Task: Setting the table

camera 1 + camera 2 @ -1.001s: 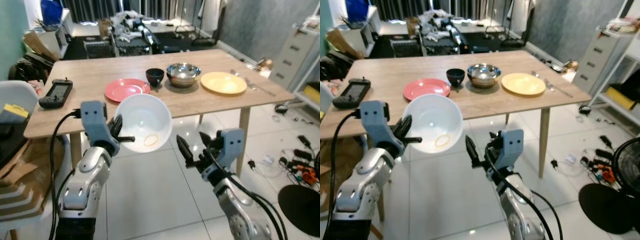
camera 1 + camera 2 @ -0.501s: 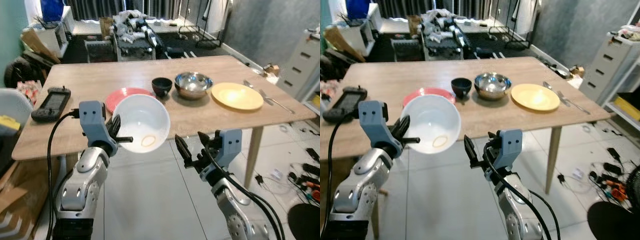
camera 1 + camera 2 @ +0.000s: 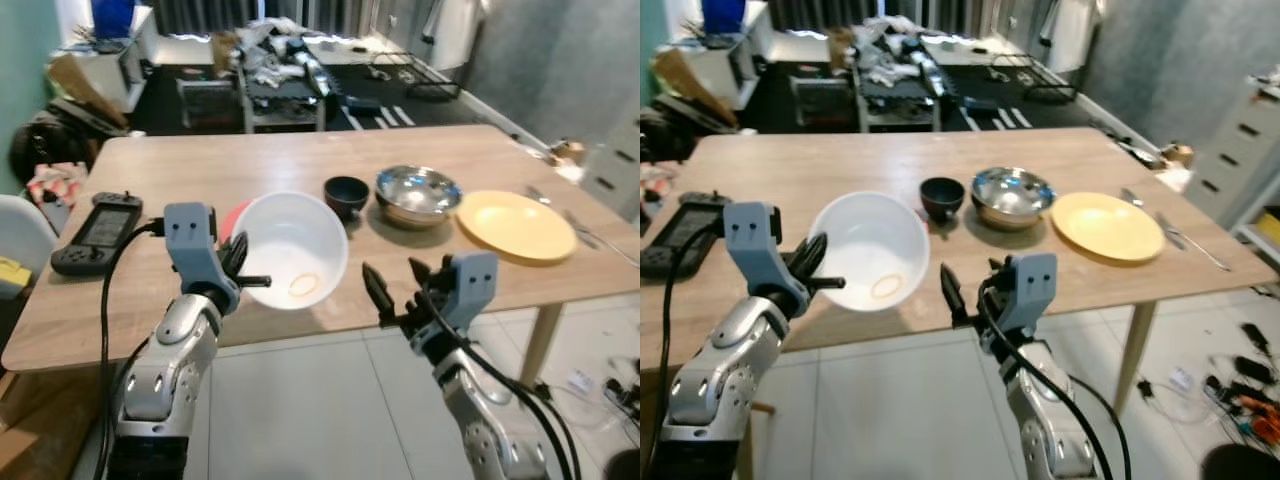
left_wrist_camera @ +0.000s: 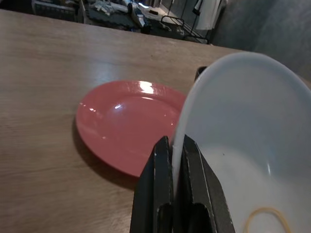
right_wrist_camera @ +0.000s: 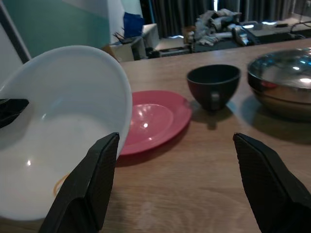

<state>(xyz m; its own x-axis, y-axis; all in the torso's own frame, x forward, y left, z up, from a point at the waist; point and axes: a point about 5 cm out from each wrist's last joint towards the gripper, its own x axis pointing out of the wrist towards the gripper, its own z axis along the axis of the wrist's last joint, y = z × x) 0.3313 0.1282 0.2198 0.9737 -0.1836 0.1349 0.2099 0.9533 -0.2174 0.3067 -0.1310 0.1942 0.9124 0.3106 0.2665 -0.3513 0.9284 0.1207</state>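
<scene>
Left gripper (image 3: 240,268) pinches the white bowl (image 3: 291,250) by its rim, above the table's (image 3: 200,170) near edge. Right gripper (image 3: 398,292) fingers spread, empty. Plates, a cup and a bowl sit on it; white bowl not yet placed.

bowls: 2 – white (image 3: 292,248), steel | cups: 1 – black (image 3: 347,193) | plates: 2 – red (image 4: 129,124), yellow (image 3: 515,225)

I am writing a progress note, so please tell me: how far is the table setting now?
Already on the table: a red plate, a small black cup, a metal bowl and a yellow plate. In hand: the left gripper pinches the rim of a white bowl, held tilted near the table's front edge beside the red plate. The right gripper is open and empty. Left to do: set the white bowl down.
</scene>
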